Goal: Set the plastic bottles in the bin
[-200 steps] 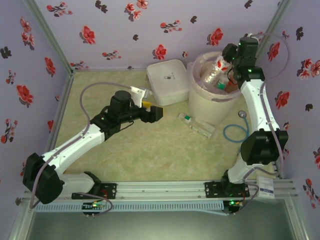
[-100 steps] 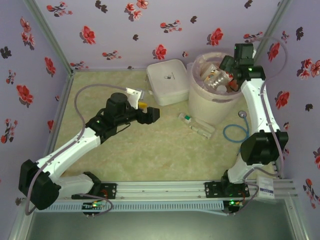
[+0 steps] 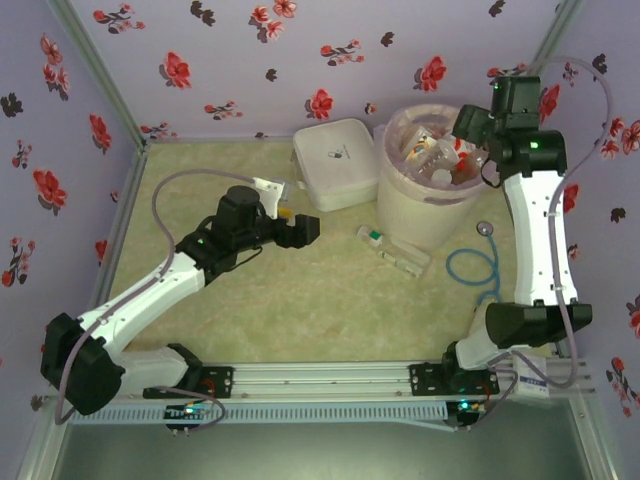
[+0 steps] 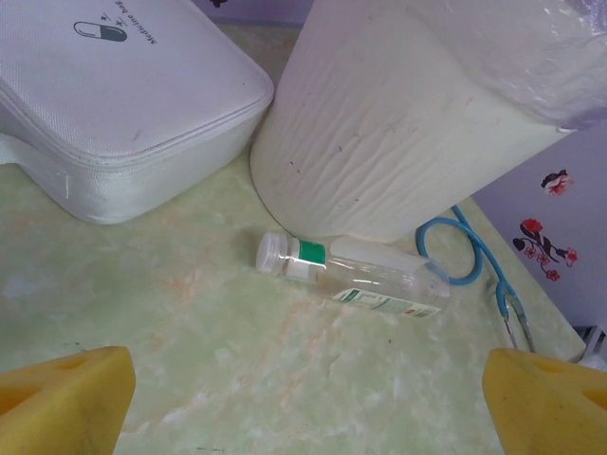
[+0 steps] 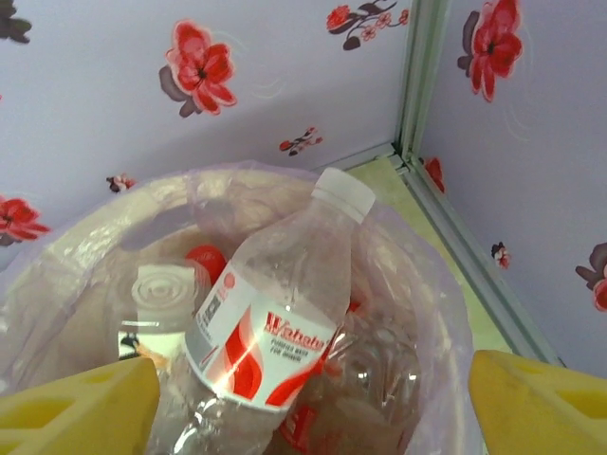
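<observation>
We hold the right hand (image 3: 468, 128) over the bin (image 3: 420, 215) with its fingers apart and empty. The red-labelled bottle (image 5: 270, 318) lies inside the liner (image 5: 417, 275) on top of other bottles, so we judge this drop complete. We aim the left hand (image 4: 303, 408), fingers spread wide around nothing, at the 1 green-banded bottle (image 4: 353, 277) lying on its side on the bench (image 4: 237, 360) just beside the bin's foot, apparently the next pick.

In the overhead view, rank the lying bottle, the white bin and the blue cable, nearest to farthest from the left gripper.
From the left gripper:
1. Bottle, on the table just right of it.
2. Bin, behind the bottle.
3. Blue cable, far right, beyond the bin.
</observation>
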